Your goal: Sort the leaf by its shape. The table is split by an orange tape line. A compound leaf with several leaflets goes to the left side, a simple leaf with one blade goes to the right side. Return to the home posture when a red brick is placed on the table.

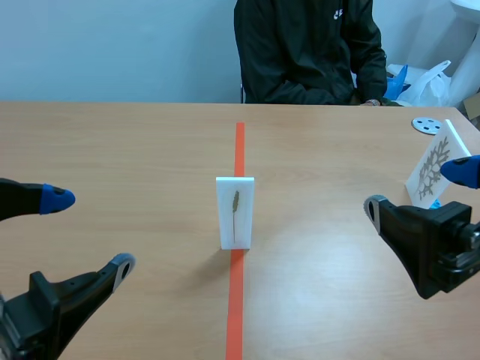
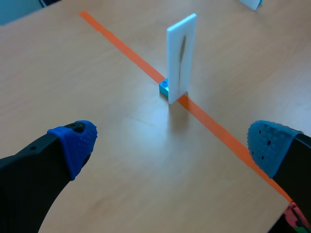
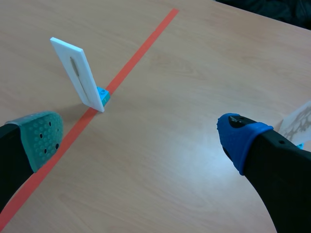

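Observation:
A white card stands upright on the orange tape line, held by a small blue base. It bears one narrow, single-blade leaf. From the wrist cameras the same card is ahead of both grippers. My left gripper is open at the near left, well short of the card. My right gripper is open at the near right, also apart from it. Neither holds anything.
A second white card with a many-lobed leaf stands at the far right, just behind my right gripper. A grey disc lies beyond it. A person in a dark jacket sits across the table.

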